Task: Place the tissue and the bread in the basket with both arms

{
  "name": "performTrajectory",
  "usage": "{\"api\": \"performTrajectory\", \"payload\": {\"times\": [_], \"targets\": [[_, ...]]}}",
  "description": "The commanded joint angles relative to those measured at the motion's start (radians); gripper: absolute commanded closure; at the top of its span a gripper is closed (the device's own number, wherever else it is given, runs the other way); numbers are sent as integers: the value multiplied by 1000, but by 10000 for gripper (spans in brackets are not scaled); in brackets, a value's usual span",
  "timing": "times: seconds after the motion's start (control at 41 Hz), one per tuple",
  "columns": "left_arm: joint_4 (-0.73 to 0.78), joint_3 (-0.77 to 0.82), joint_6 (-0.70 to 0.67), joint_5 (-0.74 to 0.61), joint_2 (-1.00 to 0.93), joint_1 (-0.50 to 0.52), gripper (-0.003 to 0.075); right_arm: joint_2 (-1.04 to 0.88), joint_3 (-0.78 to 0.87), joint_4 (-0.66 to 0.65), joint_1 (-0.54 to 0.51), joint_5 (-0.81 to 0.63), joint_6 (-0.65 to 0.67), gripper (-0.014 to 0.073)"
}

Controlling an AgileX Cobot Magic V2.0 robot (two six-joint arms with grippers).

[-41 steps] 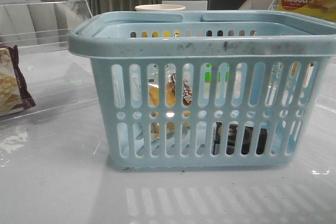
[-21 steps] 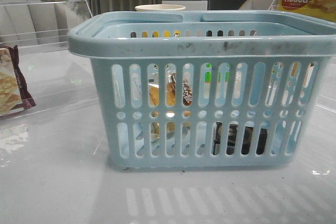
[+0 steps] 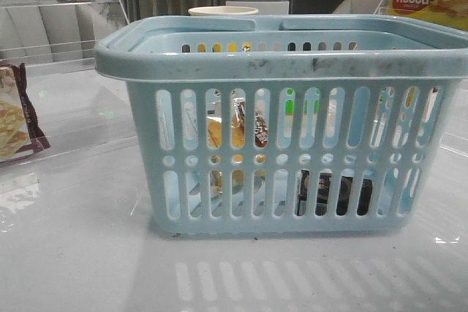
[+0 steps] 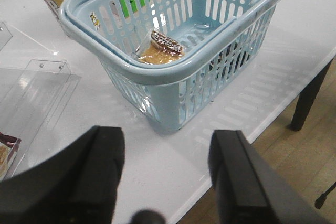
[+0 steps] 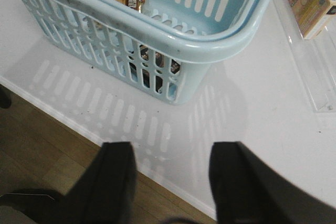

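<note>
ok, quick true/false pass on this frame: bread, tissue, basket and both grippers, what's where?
1. The bread lies inside the basket. True.
2. The tissue sits on the table outside the basket. False: it shows dark through the slots at the bottom of the basket, inside it.
3. The left gripper is shut on the bread. False: its jaws stand apart and hold nothing, clear of the basket.
4. The right gripper is open and holds nothing. True.
5. The basket lies tipped on its side. False: it stands upright on the table.
</note>
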Motion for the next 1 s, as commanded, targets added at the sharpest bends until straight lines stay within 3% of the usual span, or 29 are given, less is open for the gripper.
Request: {"api": "performTrajectory", "payload": {"times": [0.0, 0.146, 0.219, 0.78, 0.901, 0.974], "targets": [[-11, -21, -9, -86, 0, -5, 430, 5, -26, -3, 0, -59, -11, 329], [-11, -17, -9, -75, 0, -5, 569, 5, -26, -3, 0, -53, -11, 503], [-11, -17, -9, -77, 0, -5, 628, 5, -26, -3, 0, -50, -11, 545], [-4, -7, -9, -78, -32, -1, 629, 5, -26, -3, 0, -46, -11, 538], [33, 24, 0, -115, -79, 87, 629, 5, -26, -3, 0, -45, -11, 538], [33, 86, 0, -224, -121, 179, 629, 5, -26, -3, 0, -46, -11, 538]]}}
